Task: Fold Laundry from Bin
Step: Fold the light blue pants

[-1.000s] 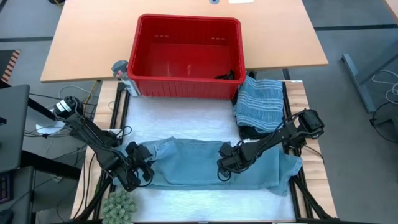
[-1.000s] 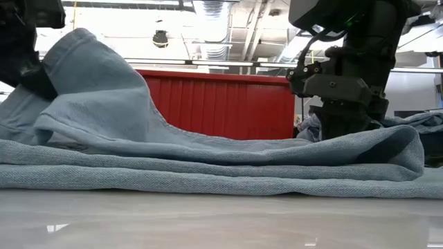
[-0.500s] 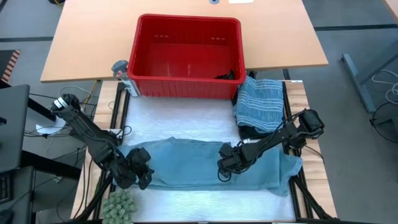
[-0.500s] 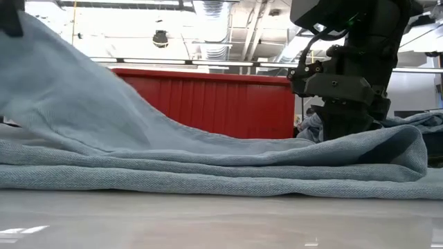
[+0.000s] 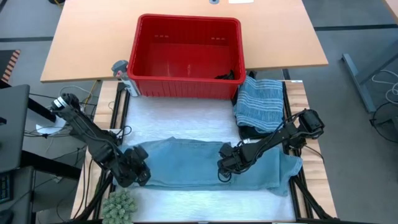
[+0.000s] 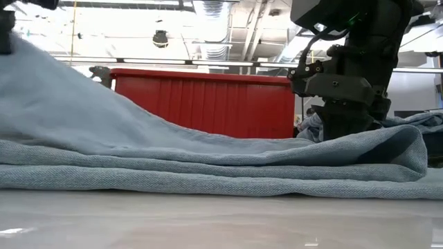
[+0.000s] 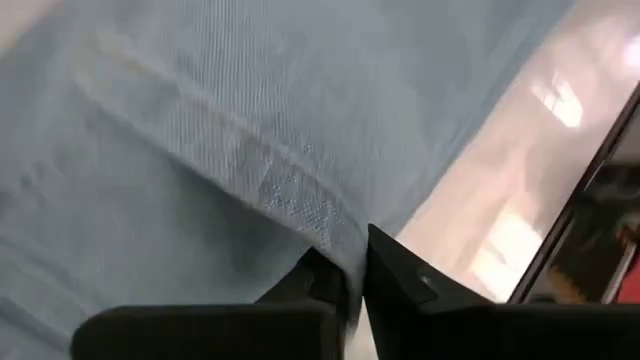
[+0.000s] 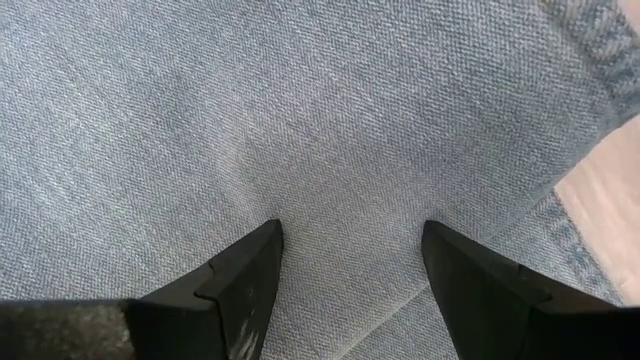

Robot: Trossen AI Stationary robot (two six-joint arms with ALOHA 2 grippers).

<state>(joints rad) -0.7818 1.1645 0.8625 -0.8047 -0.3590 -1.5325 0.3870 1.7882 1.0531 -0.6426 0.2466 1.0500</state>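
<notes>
Laundry occupies three places on the work surface. One light blue garment (image 5: 208, 163) lies spread flat across the near half of the white table top (image 5: 180, 118), extending from the left arm to the right arm. A grey-blue striped garment (image 5: 259, 102) lies folded at the right edge of the table, just beside the right front corner of the bin (image 5: 186, 57), on top of a dark garment (image 5: 252, 132) whose edge shows beneath it. The bin, a red rectangular tub, stands at the far side of the work area, well apart from the spread garment; a small dark item (image 5: 227, 75) shows in its right near corner. The left gripper (image 5: 138, 169) is at the left end of the light blue garment, raised above the table. In the left wrist view its fingers (image 7: 400, 285) are pressed together with a stitched hem of the garment pinched between them. The right gripper (image 5: 225, 163) rests on the middle-right part of the same garment. In the right wrist view its fingers (image 8: 250, 275) stand wide apart, tips down against the cloth, with nothing between them. In the low view the garment rises toward the left of the picture and lies in flat layers elsewhere.
</notes>
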